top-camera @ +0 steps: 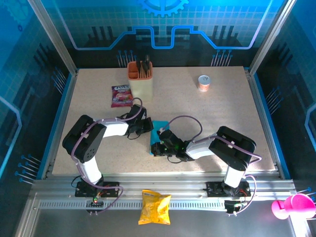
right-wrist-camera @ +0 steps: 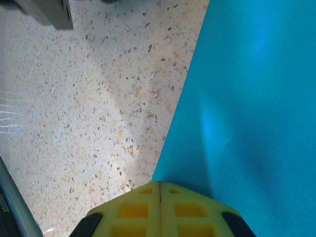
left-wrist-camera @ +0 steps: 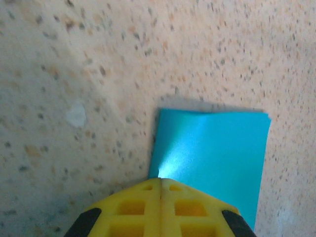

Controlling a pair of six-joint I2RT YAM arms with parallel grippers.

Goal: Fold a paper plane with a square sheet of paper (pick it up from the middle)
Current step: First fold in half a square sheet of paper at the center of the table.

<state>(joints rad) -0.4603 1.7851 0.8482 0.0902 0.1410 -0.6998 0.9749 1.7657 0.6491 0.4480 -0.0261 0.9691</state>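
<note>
Paper, bright blue, lies flat on the speckled table [top-camera: 222, 123], near the middle and close to the front edge. This sheet of paper [top-camera: 158, 133] sits between the two arms, and both arms bend in toward it. The left gripper [top-camera: 147, 127] is at the left side of the sheet, at the end farther from the arms. The right gripper [top-camera: 158, 147] is at the near end of the sheet. In the left wrist view, the left gripper [left-wrist-camera: 160, 179] has its two yellow fingers [left-wrist-camera: 133, 207] pressed tight together with no gap. Their tip sits right on the near left corner of the sheet of paper [left-wrist-camera: 212, 158], which looks like a rectangle from here. In the right wrist view, the right gripper [right-wrist-camera: 160, 183] has its yellow fingers [right-wrist-camera: 131, 210] squeezed together too. Their tip touches the left edge of the sheet of paper [right-wrist-camera: 252, 108]. I cannot tell if either one has pinched the paper or is just touching it. At the back of the table stands an orange and cream holder [top-camera: 139, 79] with dark things in it. A pink and purple snack packet [top-camera: 121, 95] lies just in front of it to the left. A small round tub [top-camera: 204, 83] stands well apart on the right. A yellow crisp bag [top-camera: 154, 207] lies on the rail in front of the arms.
</note>
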